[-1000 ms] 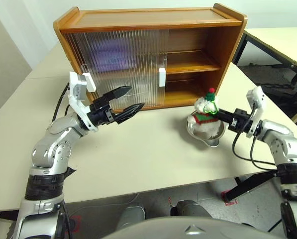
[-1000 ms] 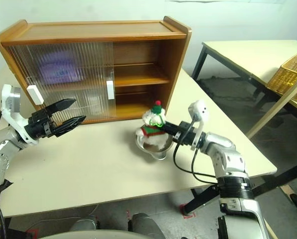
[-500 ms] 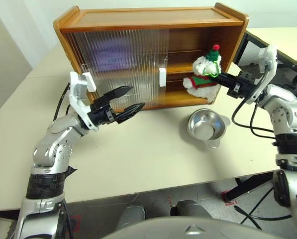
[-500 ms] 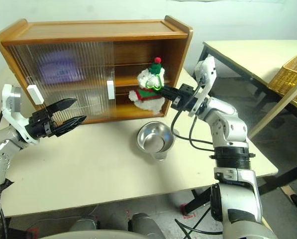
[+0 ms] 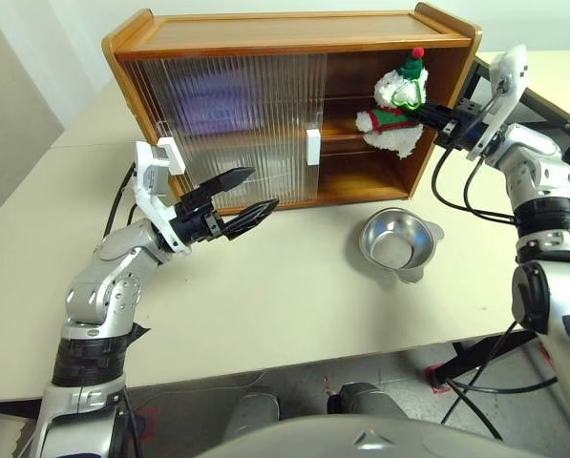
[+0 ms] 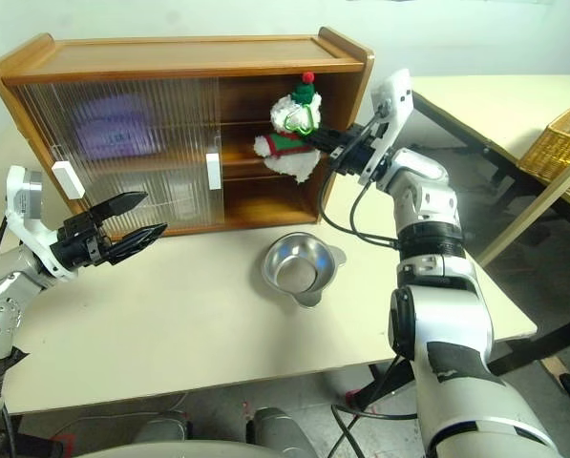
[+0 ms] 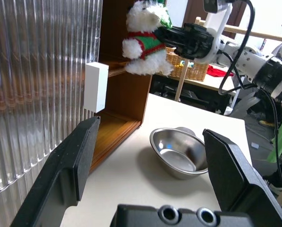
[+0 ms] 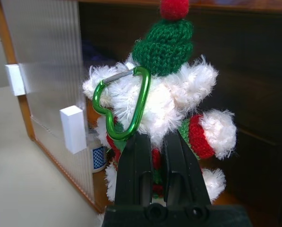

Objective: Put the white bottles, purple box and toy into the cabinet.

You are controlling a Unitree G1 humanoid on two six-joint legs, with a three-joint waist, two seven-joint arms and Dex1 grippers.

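— White fluffy plush toy [image 5: 391, 107] with red and green trim: where?
— Clamped in the right claw [image 5: 428, 116], at the honey-brown wooden cabinet's [image 5: 265, 43] open upper shelf.
— Left claw [image 5: 247, 197]?
— Spread wide, empty, above the bench [image 5: 294, 296].

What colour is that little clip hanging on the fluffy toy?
The clip on the toy is shiny green, heart-shaped; the right wrist view shows it best.

one toy [image 5: 395, 107], one steel bowl [image 5: 396, 242], one cabinet [image 5: 265, 43], one purple box [image 5: 211, 100], white bottles [image 8: 98, 155]
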